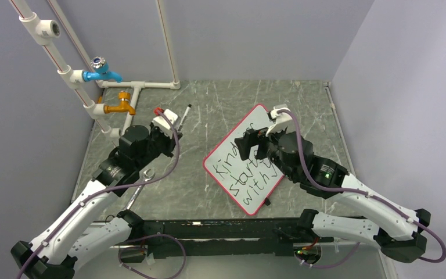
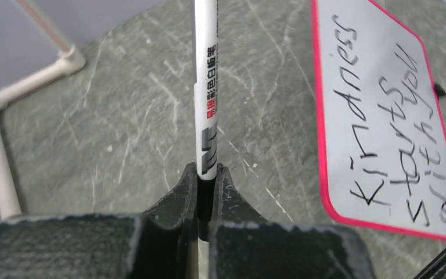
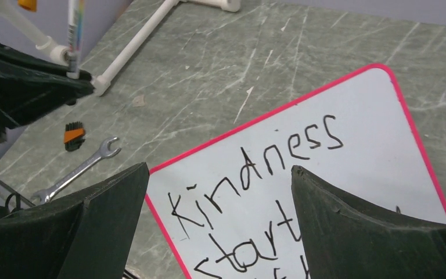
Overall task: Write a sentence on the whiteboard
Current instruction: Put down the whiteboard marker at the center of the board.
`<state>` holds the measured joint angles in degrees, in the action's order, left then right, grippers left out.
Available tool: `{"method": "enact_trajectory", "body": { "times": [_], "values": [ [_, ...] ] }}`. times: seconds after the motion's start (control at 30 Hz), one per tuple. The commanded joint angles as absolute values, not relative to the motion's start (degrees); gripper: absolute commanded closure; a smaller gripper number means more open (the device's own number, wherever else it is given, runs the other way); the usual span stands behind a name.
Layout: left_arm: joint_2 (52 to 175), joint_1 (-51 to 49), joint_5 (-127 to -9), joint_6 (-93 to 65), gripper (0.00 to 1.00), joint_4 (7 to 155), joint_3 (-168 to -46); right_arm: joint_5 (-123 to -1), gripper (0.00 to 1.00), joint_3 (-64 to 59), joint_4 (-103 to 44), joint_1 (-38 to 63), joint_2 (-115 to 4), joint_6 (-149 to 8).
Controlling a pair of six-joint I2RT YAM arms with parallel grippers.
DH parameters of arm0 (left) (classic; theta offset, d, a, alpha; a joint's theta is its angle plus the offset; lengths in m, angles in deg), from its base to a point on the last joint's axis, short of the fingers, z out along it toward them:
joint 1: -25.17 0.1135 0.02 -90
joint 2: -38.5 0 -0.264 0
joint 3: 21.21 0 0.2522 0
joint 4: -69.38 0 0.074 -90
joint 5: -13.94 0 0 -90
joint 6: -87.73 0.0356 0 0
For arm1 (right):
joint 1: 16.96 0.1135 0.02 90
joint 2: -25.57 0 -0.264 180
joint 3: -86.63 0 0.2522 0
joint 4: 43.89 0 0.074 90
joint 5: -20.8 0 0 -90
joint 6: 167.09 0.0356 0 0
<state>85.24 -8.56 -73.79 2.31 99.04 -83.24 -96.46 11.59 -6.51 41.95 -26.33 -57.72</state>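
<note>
Three lines of thin black handwriting, the sentence (image 2: 396, 136), legible in the left wrist view as "Kindness starts with you", one line under another on the whiteboard (image 1: 254, 119). Flat on the grey-green marbled tabletop (image 1: 191, 186), right of centre, turned diamond-wise, one rounded corner toward the arm bases, thin red rim all round. Partly covered in the top view by the right arm. Above the board's middle, the right end effector (image 3: 219, 170): fingers (image 3: 99, 226) spread wide, nothing held, only the words "Kindness" and "start" visible through the gap. Not touching the surface but hanging well clear of it. Left of the board and apart from it, the left end effector (image 2: 208, 185): fingers pressed together on a white marker (image 2: 204, 81), gripped at its black-banded part, printed barrel running straight out past the fingertips and off the top of the wrist picture. In the top view, the same marker angled away from the bases, dark tip toward the back wall, off the board. Just beside the left forearm, a silver wrench (image 1: 141, 185) lying on the tabletop, between that arm and the board. At the back left, white pipe (image 1: 142, 85) along the tabletop and up the wall, with a blue tap (image 1: 101, 72) above an orange tap (image 1: 122, 107). Near the wrench in the right wrist view, a small black-and-orange item (image 3: 74, 133), too small to identify.
</note>
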Motion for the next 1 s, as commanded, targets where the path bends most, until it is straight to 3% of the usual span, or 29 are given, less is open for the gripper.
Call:
{"method": "enact_trajectory", "body": {
  "times": [0.0, 0.17, 0.47, 0.67, 0.97],
  "values": [
    [85.3, -8.6, -87.1, -10.1, 1.0, 107.3, -88.2, -101.0, 0.06, 13.2, -5.5, 42.0, -22.7, -56.2],
    [85.8, -7.8, -97.4, -23.7, 1.0, 116.9, -87.1, -102.6, 0.06, 15.0, -5.5, 42.0, -20.8, -55.2],
    [90.2, -7.1, -100.7, -39.8, 1.0, 121.3, -78.5, -102.8, 0.06, 15.9, -4.4, 42.0, -20.6, -54.4],
    [94.5, -7.1, -98.7, -40.8, 1.0, 114.5, -71.7, -103.0, 0.06, 17.1, -3.8, 42.0, -20.0, -53.7],
    [105.9, -7.0, -93.9, -39.4, 1.0, 109.6, -70.7, -103.6, 0.06, 17.3, -3.6, 42.0, -20.5, -54.1]
  ]
}}
